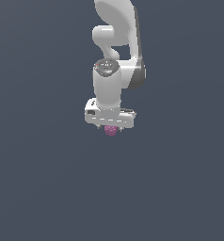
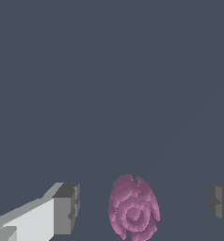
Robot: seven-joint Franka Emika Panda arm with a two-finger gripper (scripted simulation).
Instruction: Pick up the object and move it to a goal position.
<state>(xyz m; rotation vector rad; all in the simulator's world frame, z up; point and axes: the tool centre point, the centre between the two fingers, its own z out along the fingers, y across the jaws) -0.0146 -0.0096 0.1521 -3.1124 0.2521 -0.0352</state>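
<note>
Item: one white arm [image 1: 115, 52] over a plain slate-grey surface [image 1: 43, 188], no walls or edges that we can make out.
We record the gripper [image 2: 142, 202] spread wide, its fingers [image 2: 67, 207] clear of the pink bumpy object [image 2: 132, 209] lying between them, nothing grasped. Exterior view: object [image 1: 111, 130] peeks out at the hand's 6 o'clock, fingertips showing either side; contact with the surface unclear to us.

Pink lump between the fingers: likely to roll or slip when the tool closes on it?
The pink lump looks roundish, so a push would probably roll it. Its bumpy surface may give the fingers some bite, though contact could land on ridges and twist it. It is tiny beside the tool, which stands open with gaps either side, so probably light.
</note>
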